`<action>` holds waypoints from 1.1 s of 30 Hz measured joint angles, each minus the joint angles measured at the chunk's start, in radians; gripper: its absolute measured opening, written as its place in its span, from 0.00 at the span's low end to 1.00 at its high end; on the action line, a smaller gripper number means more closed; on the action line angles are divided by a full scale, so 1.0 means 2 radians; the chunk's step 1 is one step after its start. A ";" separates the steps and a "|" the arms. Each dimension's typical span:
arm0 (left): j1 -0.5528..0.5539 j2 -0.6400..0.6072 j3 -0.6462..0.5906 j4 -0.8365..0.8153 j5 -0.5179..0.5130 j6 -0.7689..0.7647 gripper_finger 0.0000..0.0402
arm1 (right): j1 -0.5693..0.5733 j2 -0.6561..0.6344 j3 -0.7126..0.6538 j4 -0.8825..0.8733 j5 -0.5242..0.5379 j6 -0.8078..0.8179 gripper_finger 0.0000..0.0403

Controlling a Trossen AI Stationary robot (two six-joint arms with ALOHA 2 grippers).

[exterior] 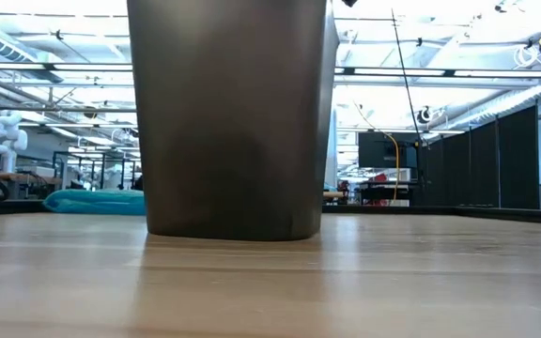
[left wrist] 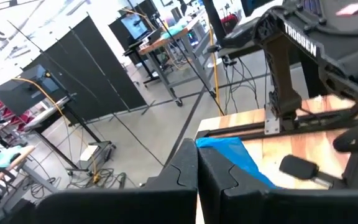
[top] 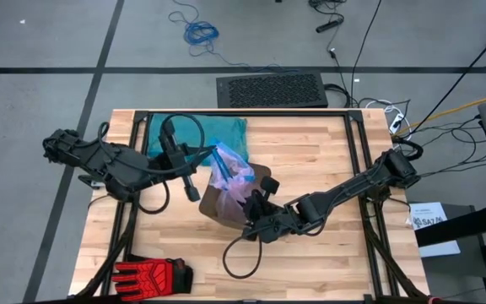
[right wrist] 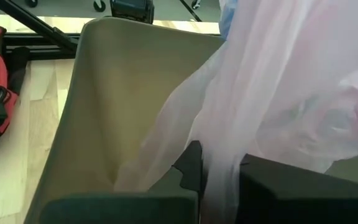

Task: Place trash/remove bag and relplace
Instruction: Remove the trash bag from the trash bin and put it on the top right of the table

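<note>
Both your grippers pinch the bag [top: 230,173] over the bin [right wrist: 104,112]: left gripper [top: 213,158] on its blue rim, right gripper [top: 254,201] on the film.

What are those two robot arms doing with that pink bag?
They are holding the pink bag over the bin in the middle of the table. The left gripper is shut on the bag's blue rim, and the right gripper is shut on the bag's thin plastic over the bin's mouth. A teal bag lies at the table's far edge. A red glove lies at the near edge.
</note>
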 joint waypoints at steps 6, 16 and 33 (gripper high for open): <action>-0.005 0.005 0.000 -0.038 0.000 0.000 0.10 | -0.001 0.000 0.000 0.005 0.001 -0.017 0.01; -0.024 0.004 0.000 -0.054 -0.127 -0.002 0.37 | -0.001 0.000 0.000 0.005 0.003 -0.018 0.14; -0.031 0.004 0.000 -0.158 0.030 -0.134 0.41 | -0.001 0.000 0.000 0.003 0.001 -0.020 0.27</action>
